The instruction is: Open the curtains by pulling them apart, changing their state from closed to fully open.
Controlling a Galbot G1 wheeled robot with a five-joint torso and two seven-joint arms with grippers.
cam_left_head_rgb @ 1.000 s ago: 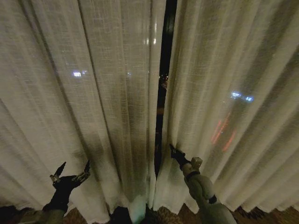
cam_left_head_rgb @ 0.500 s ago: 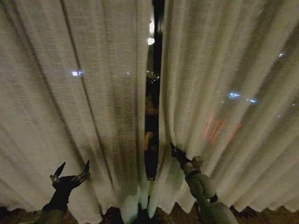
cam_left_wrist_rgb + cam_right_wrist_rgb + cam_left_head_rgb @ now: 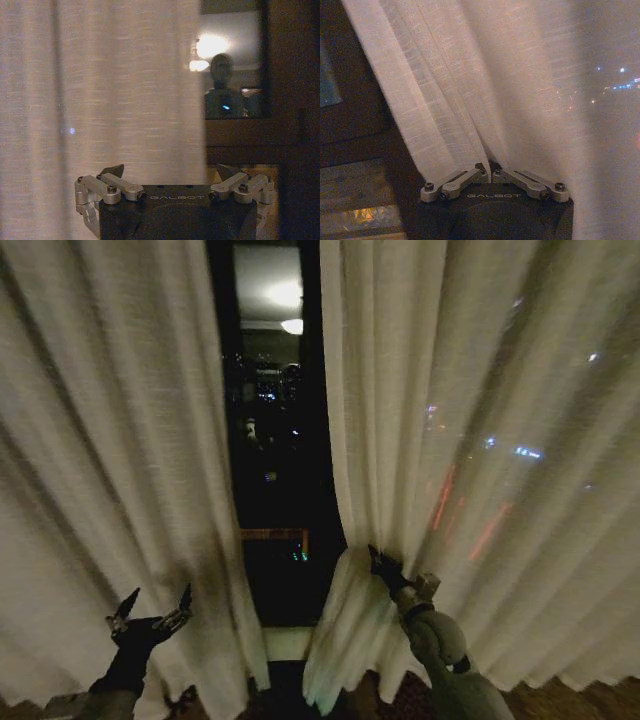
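The curtains hang as two sheer cream panels with a dark gap between them. The left panel [image 3: 110, 460] [image 3: 125, 90] fills the left side and the right panel [image 3: 480, 440] [image 3: 510, 75] fills the right side. My right gripper [image 3: 381, 562] [image 3: 490, 169] is shut on the inner edge of the right panel, low down, and the fabric bunches into folds at the pinch. Low in front of the left panel, my left gripper [image 3: 153, 606] [image 3: 170, 172] is open, with nothing between its fingers.
In the gap is a dark window pane [image 3: 270, 470] reflecting ceiling lamps and city lights. A pale sill [image 3: 287, 642] runs under it. Both panels reach down to the dark floor [image 3: 270, 700].
The gap between the panels has widened from a narrow slit to a broad dark opening. The right gripper keeps its hold on the right panel's edge. The left gripper stays open.
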